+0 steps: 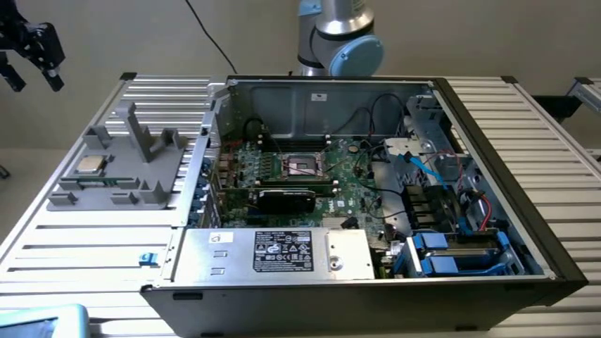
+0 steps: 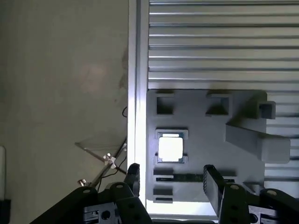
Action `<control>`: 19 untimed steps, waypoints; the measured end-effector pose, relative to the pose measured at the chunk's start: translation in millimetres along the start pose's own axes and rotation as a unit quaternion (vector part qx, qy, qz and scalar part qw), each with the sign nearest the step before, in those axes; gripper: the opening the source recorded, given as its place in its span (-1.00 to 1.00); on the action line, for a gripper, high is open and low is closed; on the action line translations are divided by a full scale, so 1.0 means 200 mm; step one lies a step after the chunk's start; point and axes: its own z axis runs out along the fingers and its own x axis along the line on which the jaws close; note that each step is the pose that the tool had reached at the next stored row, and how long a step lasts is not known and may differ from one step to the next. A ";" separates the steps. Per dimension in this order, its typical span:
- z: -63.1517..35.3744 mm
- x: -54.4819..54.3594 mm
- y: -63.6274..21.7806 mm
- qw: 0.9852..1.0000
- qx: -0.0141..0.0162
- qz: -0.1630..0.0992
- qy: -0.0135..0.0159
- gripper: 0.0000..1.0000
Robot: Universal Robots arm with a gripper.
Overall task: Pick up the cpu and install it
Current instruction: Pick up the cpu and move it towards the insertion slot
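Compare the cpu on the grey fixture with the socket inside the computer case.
The cpu is a shiny silver-beige square; the socket is a dark frame with metal edges. The cpu sits on the grey fixture outside the computer case; the socket sits on the green board inside it. The cpu looks smaller than the socket. Both are square and lie flat.

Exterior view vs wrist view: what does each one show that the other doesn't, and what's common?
Exterior view adds: the open computer case, its motherboard with the black socket frame, the power supply, and the arm behind the case.
Wrist view adds: a metal stand on the floor past the table edge.
Shared: the cpu seated in the grey fixture on the slatted table, and the tool, open and clear of the cpu.
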 end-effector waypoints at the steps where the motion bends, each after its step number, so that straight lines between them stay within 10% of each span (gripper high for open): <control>1: 0.009 0.00 0.000 1.000 0.000 0.000 0.000 0.33; 19: 0.172 -0.01 -0.016 1.000 0.000 0.017 0.003 0.33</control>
